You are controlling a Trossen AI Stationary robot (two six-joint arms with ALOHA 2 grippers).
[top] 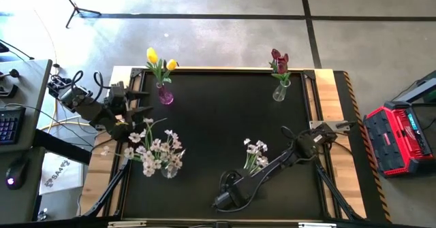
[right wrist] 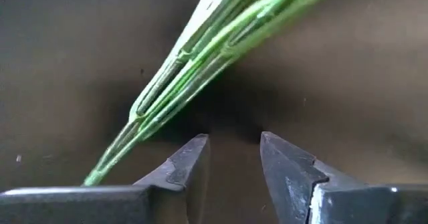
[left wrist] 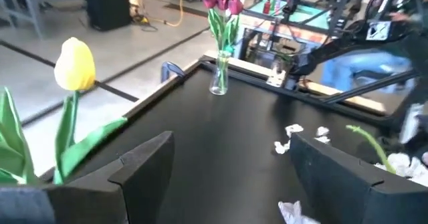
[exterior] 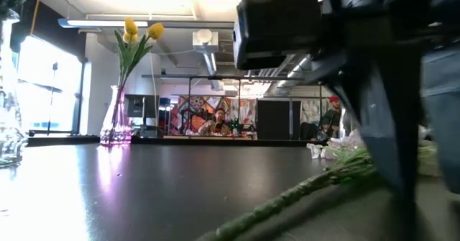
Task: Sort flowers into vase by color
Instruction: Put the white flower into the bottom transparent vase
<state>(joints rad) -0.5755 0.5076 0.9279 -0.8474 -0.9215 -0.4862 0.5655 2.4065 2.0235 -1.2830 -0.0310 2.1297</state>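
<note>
Right pincer (right wrist: 234,158) low over the black desk (top: 218,112), fingers slightly apart and empty, just beside the green stem of a white spray (top: 255,152) lying flat on the desk; left pincer (top: 139,100) wide apart near the yellow tulips (top: 159,59)

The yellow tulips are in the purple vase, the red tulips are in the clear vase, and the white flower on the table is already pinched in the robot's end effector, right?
Not quite. The right end effector is open, and the white flower's stem lies just ahead of its fingers, not pinched; the right wrist view shows this. The yellow tulips do stand in the purple vase, and the red tulips in the clear vase.
</note>
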